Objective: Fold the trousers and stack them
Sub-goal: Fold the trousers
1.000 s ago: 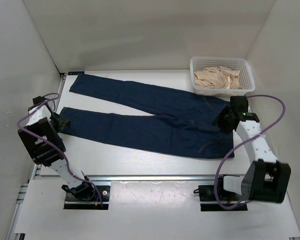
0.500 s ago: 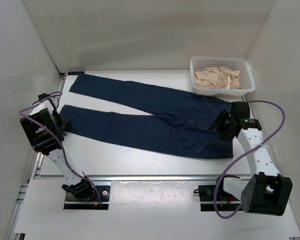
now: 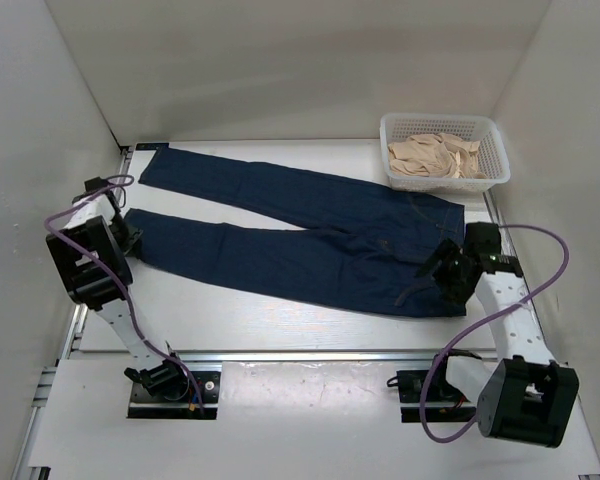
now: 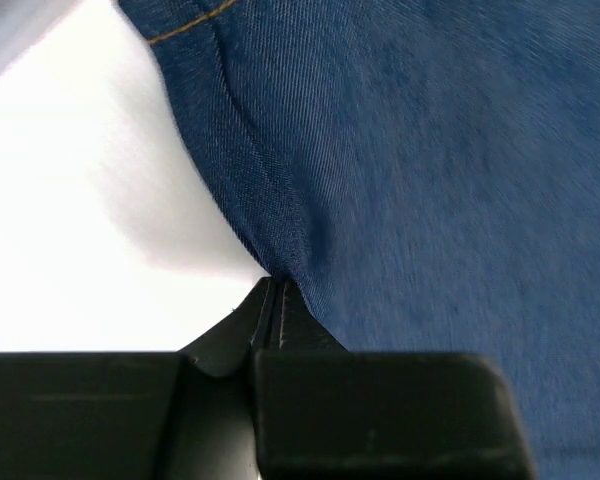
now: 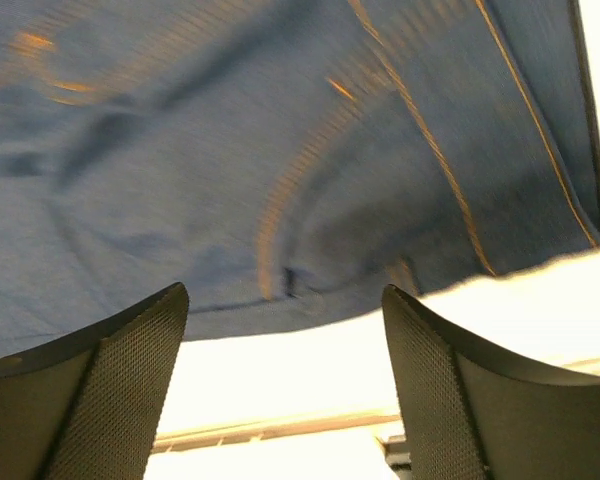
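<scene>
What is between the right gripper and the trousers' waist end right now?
Nothing visible: the right gripper hangs open right over the near waist edge of the trousers, with no other object between them.

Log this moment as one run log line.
left end effector: shut on trousers leg edge | right end effector: open, near waist | trousers: flat, unfolded

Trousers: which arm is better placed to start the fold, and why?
Left. The left hand is shut on the trousers at the near cuff, puckering the cloth, ready to lift. The right hand hangs open over the waist, gripping nothing.
</scene>
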### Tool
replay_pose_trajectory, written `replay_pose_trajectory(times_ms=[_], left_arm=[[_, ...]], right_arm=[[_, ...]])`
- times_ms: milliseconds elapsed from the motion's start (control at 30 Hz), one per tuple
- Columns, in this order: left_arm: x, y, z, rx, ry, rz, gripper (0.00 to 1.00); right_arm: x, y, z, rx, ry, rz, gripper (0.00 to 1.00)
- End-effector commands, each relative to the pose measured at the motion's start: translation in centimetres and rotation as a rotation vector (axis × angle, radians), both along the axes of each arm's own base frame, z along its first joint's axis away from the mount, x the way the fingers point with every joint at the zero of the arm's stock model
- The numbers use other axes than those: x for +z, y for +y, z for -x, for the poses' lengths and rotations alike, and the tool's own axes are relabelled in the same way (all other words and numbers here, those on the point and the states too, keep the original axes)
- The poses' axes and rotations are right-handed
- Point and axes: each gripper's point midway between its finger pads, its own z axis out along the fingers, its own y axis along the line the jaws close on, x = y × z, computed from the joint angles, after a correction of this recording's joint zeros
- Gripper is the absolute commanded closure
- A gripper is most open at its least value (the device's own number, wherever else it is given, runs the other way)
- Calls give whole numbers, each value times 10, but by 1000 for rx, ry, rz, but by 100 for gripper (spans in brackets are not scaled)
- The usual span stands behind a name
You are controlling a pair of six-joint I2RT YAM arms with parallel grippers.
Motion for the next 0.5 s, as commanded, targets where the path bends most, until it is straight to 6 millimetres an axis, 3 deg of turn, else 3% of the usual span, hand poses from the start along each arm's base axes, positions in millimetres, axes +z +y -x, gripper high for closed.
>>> replay_pose_trajectory(times_ms=[0,233,467], left_arm=[[58,11,-5,-12,-116,-114,90],[108,6,3,-12,-227,-155,90],[122,-1,9,-10,-264,-166,90]], right_arm=[[-19,5,32,-42,81,-85,17],[-39,19,66,-129,127,-205,17],[-45,14,69,-214,127,-187,17]])
